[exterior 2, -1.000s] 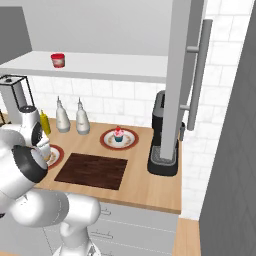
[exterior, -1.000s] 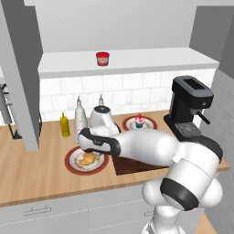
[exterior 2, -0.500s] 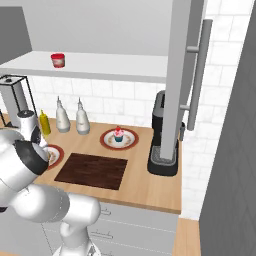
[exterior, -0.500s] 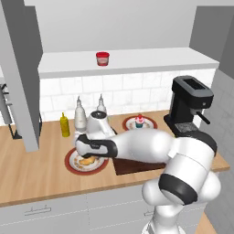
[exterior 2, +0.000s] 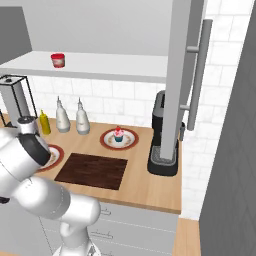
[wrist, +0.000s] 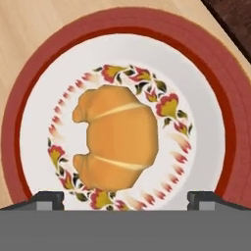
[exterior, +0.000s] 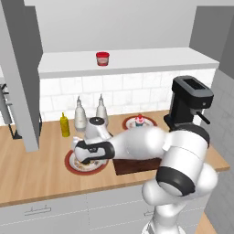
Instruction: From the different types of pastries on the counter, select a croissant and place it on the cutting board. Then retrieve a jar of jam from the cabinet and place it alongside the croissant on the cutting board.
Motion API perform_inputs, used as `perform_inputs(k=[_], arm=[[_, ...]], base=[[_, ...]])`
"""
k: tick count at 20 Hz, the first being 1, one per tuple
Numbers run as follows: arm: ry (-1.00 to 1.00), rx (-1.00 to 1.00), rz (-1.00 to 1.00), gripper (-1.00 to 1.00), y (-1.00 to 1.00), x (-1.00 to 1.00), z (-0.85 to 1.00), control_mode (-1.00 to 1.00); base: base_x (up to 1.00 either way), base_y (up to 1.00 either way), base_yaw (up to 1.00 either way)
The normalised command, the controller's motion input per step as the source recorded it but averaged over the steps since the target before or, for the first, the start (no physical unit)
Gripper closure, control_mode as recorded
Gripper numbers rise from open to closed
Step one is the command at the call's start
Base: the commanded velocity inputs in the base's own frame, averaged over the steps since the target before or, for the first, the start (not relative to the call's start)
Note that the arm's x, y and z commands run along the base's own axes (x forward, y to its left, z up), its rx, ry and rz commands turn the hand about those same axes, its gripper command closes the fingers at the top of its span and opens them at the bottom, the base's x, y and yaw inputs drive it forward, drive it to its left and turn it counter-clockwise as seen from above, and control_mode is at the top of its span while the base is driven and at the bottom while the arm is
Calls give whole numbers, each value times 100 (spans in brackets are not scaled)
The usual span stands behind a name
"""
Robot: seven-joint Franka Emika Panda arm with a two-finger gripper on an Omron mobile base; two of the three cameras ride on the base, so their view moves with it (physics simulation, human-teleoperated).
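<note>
Gripper (wrist: 125,198): lowered over the last second, jaws wide, now poised directly above croissant (wrist: 117,138). Croissant: ungrasped on red-rimmed plate (wrist: 230,142), beside cutting board (exterior 2: 93,170). Likely next step: closing on the pastry.

arm (exterior: 137,142): reaching low to its left | fingers (wrist: 49,198): pointing down, spread wide, holding nothing

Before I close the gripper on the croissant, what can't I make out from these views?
- Croissant: mostly hidden behind the arm in both base views.
- Gripper: just the fingertips poke above the hand view's bottom edge, so its height over the plate is unclear.
- Cutting board: left base view, the arm covers most of it.
- Jar: label too small to read.
</note>
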Motion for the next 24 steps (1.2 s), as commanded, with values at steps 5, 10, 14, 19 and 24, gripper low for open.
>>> perform_inputs(k=[5,10,14,19,24], arm=[[0,0,-1,-100,13,6,-32,-100],[-1,0,-3,-100,18,26,-32,-100],[-7,0,-2,-100,9,44,-12,-100],[-2,0,0,100,3,25,-19,-100],[0,0,-1,100,7,2,-29,-100]], base=[[0,0,0],[0,0,0],[0,0,0],[0,0,0],[0,0,0]])
